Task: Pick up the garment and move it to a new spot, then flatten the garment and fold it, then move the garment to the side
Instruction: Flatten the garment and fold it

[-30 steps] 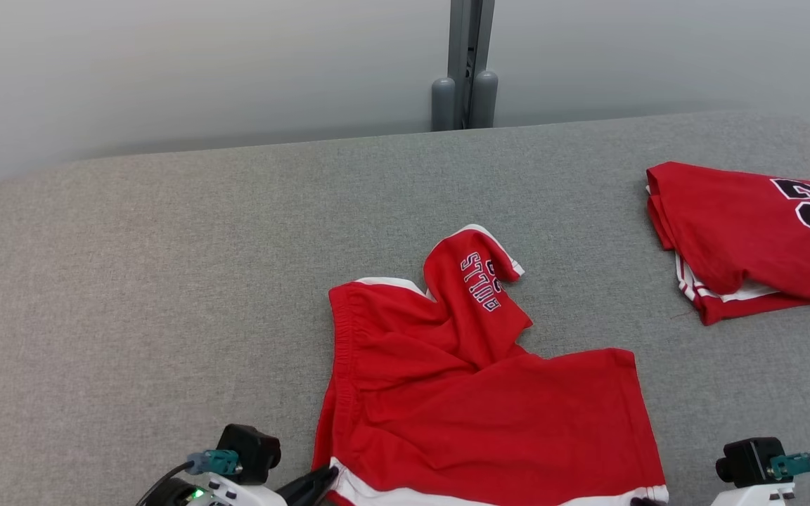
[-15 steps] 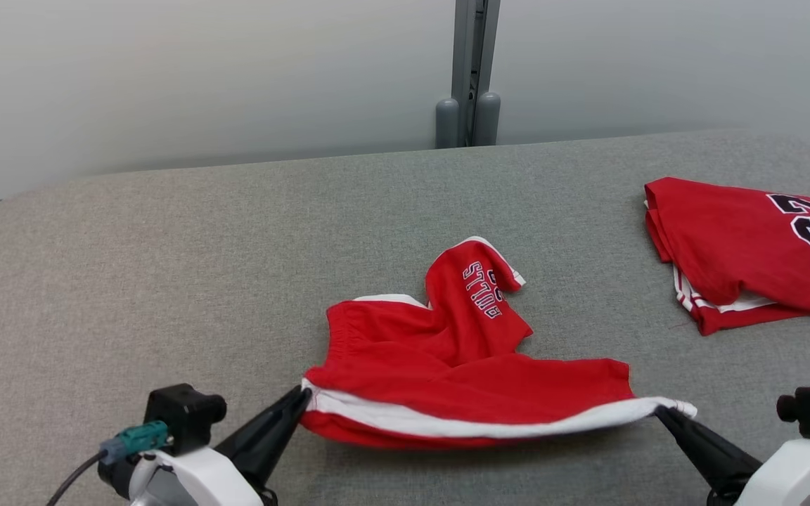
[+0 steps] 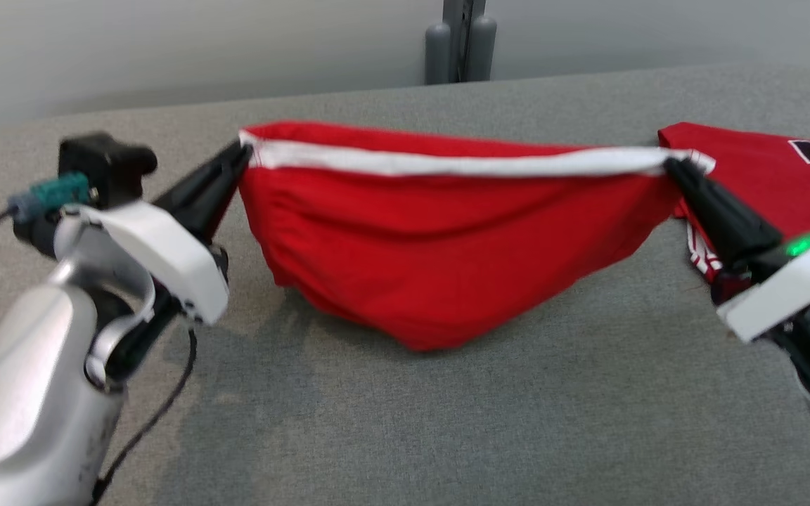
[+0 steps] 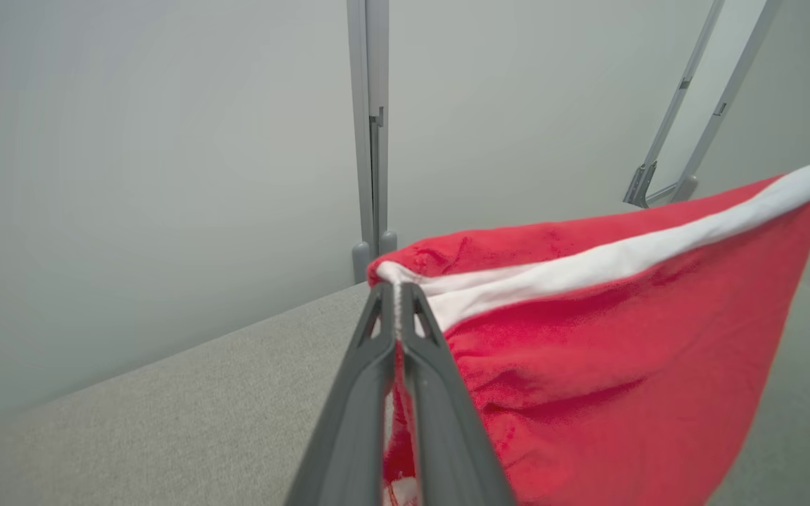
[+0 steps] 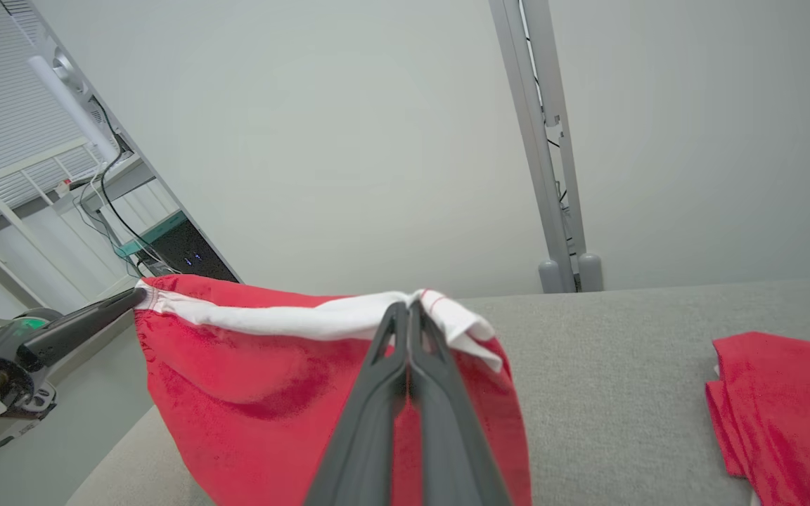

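Across the middle of the head view, the garment (image 3: 447,253) hangs as a red sling between your two tools, above the grey desk (image 3: 447,422).

- Left tool (image 3: 240,158): jaws pinched fully together on the left end of the white band (image 3: 447,163).
- Right tool (image 3: 672,167): jaws likewise closed tight, on the band's right end. Each wrist view confirms cloth caught between the fingertips.
- Band runs nearly taut from tool to tool. The red body sags below it in a deep belly, lowest at lower centre of frame. You cannot tell whether that low point brushes the desk.

Handling, judged: light, soft, fully limp, with no stiffness to hold a shape. It follows the grip points and drapes elsewhere. Not fragile. Thin cloth could creep out of a narrow pinch if you tug the ends apart hard. The band, doubled and thicker, looks like the safest place to take hold, at its two corners as now.

Count:
- Garments: two. One is held. The second red garment (image 3: 749,169) lies folded at the right edge of the frame.
- Tools: two.
- Desk: one.
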You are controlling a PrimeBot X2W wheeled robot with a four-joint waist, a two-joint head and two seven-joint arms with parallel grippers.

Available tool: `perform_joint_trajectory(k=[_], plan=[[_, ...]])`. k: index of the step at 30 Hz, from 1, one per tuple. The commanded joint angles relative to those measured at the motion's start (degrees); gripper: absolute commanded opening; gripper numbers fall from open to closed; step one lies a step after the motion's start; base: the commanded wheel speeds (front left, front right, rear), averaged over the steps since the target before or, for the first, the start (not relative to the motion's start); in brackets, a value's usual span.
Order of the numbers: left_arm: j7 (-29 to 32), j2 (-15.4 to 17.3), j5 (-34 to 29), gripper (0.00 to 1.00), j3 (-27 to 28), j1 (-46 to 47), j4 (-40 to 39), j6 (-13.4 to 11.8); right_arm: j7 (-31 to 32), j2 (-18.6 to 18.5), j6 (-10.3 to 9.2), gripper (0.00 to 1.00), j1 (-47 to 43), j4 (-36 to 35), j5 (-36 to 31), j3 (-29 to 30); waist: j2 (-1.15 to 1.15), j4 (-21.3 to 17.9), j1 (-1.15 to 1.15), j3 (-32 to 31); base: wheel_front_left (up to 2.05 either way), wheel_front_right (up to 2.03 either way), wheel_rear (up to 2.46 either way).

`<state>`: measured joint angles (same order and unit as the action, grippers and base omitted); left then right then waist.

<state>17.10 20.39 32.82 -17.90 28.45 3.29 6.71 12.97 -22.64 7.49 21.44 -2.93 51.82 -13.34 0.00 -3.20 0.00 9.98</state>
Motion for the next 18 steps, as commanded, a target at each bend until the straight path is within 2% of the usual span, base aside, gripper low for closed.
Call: perform_joint_trajectory(k=[1, 11, 13, 18], plan=[[-0.2, 0.2, 0.2, 0.00, 0.2, 3.2, 1.2, 0.2, -0.8, -0.8, 0.02, 0.00, 3.0, 1.0, 0.4, -0.4, 0.00, 0.0, 0.00, 3.9, 0.00, 0.00, 0.00], [-0.9, 1.6, 3.0, 0.00, -3.1, 33.8, 14.1, 0.8, -8.3, -4.8, 0.01, 0.00, 34.3, 10.8, 3.3, -7.3, 0.00, 0.0, 0.00, 18.9, 0.00, 0.00, 0.00], [-2.1, 2.6, 2.7, 0.00, -4.2, 39.9, 16.4, 0.8, -10.3, -5.3, 0.01, 0.00, 40.2, 13.2, 3.2, -8.3, 0.00, -0.1, 0.00, 21.3, 0.00, 0.00, 0.00], [-7.4, 2.5, 4.1, 0.00, -4.6, 52.9, 23.7, 0.8, -17.1, -5.4, 0.01, 0.00, 54.3, 18.8, 2.8, -10.9, 0.00, -0.4, 0.00, 25.6, 0.00, 0.00, 0.00]])
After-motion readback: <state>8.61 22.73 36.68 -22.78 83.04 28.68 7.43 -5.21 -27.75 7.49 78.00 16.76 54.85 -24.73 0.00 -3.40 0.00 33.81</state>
